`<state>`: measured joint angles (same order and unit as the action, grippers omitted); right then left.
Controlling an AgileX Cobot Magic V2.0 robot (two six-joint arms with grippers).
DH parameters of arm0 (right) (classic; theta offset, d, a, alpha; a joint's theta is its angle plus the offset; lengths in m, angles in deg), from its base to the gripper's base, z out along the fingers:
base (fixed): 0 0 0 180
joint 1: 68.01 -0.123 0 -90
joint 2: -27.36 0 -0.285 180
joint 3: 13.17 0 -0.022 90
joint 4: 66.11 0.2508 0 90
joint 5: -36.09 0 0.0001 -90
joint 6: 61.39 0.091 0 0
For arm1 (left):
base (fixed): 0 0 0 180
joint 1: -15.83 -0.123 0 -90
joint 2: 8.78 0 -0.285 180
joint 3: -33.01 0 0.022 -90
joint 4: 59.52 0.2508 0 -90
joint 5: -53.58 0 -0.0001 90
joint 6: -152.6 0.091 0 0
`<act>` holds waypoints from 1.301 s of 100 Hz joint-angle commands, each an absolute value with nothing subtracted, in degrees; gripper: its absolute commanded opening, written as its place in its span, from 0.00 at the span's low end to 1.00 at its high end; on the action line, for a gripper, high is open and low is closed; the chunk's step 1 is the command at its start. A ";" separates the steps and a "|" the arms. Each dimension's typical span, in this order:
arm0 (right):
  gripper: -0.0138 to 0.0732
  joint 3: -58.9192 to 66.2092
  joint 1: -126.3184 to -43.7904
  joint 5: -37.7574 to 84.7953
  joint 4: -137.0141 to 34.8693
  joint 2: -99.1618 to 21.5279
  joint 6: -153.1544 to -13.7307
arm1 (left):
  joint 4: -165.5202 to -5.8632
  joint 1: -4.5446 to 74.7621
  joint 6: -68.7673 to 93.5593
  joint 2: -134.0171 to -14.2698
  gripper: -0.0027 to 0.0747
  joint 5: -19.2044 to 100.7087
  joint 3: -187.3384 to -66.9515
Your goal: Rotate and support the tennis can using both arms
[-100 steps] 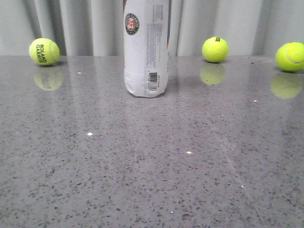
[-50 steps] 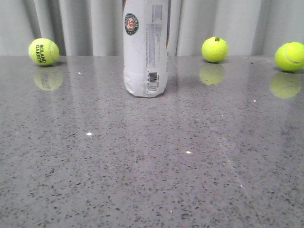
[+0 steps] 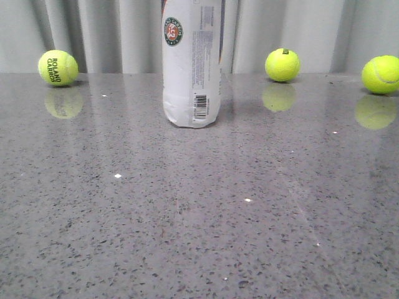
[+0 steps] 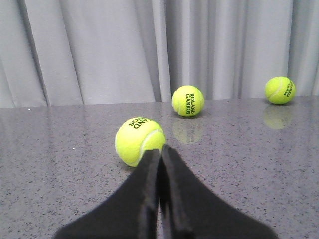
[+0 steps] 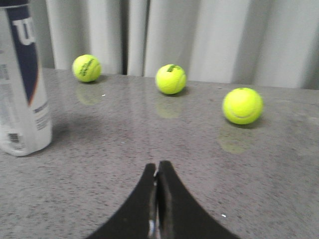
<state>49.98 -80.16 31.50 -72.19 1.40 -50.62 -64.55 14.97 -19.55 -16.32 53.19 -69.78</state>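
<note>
The tennis can (image 3: 191,62) stands upright at the back middle of the grey table, its round logo and barcode facing the front camera; its top is cut off by the frame. In the right wrist view the tennis can (image 5: 22,84) shows its navy side, well off to one side of my right gripper (image 5: 157,166), which is shut with nothing between its black fingers. My left gripper (image 4: 160,149) is shut and empty too, its tips just in front of a tennis ball (image 4: 138,141). Neither arm appears in the front view.
Three tennis balls lie along the back of the table in the front view: a ball (image 3: 57,67) at the left, a ball (image 3: 282,65) right of the can, a ball (image 3: 380,75) at the far right. Grey curtains (image 3: 106,31) hang behind the table.
</note>
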 commanded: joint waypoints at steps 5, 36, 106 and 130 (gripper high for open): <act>0.08 52.24 -76.43 37.50 -73.05 4.70 -50.61 | -64.60 14.95 -20.10 -14.44 0.01 57.24 -67.30; 0.08 61.62 -72.17 40.70 -73.00 13.10 -47.55 | -64.60 14.95 -20.10 -14.44 0.01 57.24 -67.30; 0.08 64.63 -70.71 39.13 -73.00 21.79 -47.55 | -64.60 14.95 -20.10 -14.44 0.01 57.24 -67.30; 0.08 64.63 -70.71 39.13 -73.00 21.79 -47.55 | -64.60 14.95 -20.10 -14.44 0.01 57.24 -67.30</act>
